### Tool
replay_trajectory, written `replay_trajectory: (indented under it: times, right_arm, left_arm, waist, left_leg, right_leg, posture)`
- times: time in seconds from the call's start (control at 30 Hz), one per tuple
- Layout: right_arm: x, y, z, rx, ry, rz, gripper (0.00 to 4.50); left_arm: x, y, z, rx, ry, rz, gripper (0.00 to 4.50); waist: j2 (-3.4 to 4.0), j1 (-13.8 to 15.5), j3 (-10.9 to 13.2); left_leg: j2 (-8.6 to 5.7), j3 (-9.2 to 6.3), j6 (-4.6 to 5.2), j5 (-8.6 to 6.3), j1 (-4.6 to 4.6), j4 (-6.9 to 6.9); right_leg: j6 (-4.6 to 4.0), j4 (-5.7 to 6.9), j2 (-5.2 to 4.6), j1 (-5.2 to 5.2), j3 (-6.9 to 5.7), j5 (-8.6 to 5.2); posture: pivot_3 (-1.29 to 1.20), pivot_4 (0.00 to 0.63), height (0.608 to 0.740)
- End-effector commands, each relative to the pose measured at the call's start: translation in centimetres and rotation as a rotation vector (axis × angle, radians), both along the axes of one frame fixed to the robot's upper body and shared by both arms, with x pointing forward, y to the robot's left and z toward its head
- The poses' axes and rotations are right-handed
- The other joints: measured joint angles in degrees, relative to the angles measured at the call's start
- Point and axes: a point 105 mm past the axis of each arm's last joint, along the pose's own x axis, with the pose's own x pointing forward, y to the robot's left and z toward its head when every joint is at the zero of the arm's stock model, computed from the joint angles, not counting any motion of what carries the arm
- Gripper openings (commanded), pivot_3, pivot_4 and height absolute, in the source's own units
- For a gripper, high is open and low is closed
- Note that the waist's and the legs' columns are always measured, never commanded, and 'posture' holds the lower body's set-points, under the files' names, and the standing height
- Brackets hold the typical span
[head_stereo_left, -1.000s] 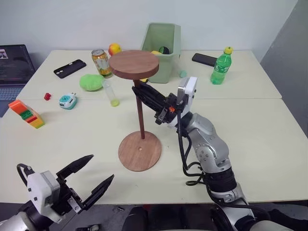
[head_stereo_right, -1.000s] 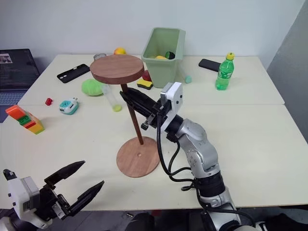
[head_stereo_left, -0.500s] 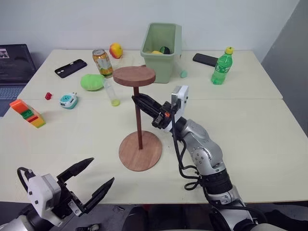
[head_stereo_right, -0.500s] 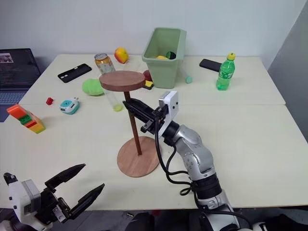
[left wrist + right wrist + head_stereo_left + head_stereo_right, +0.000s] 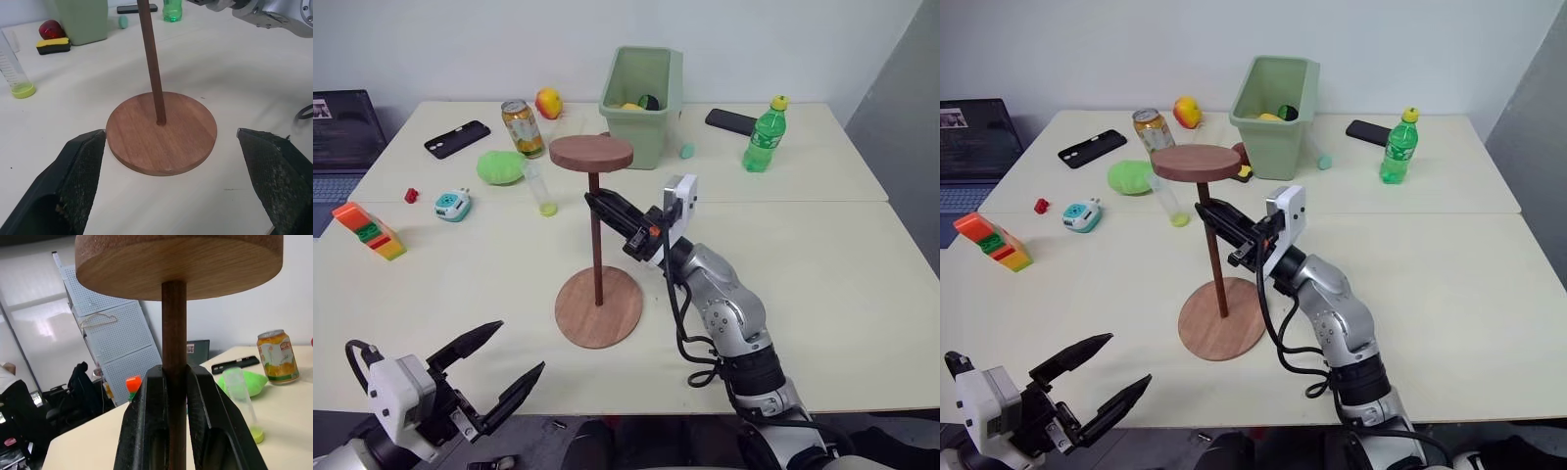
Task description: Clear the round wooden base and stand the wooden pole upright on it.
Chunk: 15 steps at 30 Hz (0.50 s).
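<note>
Upright, the thin wooden pole (image 5: 597, 245) stands gripped by the right hand (image 5: 595, 203) on the round wooden base (image 5: 598, 306).

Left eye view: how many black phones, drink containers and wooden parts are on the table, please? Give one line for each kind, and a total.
Black phones: 2 (left phone, right phone)
Drink containers: 2 (can, green bottle)
Wooden parts: 3 (round wooden base, wooden pole, round wooden top)
Total: 7
</note>
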Motion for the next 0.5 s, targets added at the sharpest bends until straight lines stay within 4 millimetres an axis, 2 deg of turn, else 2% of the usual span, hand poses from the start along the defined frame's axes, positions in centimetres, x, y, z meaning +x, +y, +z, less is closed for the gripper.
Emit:
replay_trajectory:
  times: [0.03, 0.2, 0.5]
  right_arm:
    - [-0.1, 0.1, 0.0, 0.019, 0.019, 0.003, 0.18]
    - [0.2, -0.1, -0.2, 0.001, -0.001, -0.022, 0.18]
    - [-1.5, -0.4, 0.6, -0.128, -0.393, -0.014, 0.18]
  left_arm:
    - [0.0, -0.1, 0.3, 0.007, -0.022, -0.012, 4.50]
    - [-0.1, -0.3, 0.2, 0.007, -0.021, -0.013, 4.50]
    - [0.3, 0.0, 0.2, 0.013, -0.032, -0.014, 4.50]
  waist:
    - [0.00, 0.0, 0.0]
    - [0.00, 0.0, 0.0]
    - [-0.05, 0.2, 0.0]
  left_leg:
    - [0.00, 0.00, 0.00, 0.00, 0.00, 0.00]
    - [0.00, 0.00, 0.00, 0.00, 0.01, 0.00]
    - [-0.02, 0.02, 0.00, 0.00, 0.07, 0.01]
  right_leg:
    - [0.00, 0.00, 0.00, 0.00, 0.00, 0.00]
    - [0.00, 0.00, 0.01, 0.00, 0.00, 0.00]
    - [0.00, -0.01, 0.01, 0.07, -0.05, 0.00]
  posture:
    - [0.00, 0.150, 0.740]
    - [0.00, 0.150, 0.740]
    - [0.00, 0.150, 0.740]
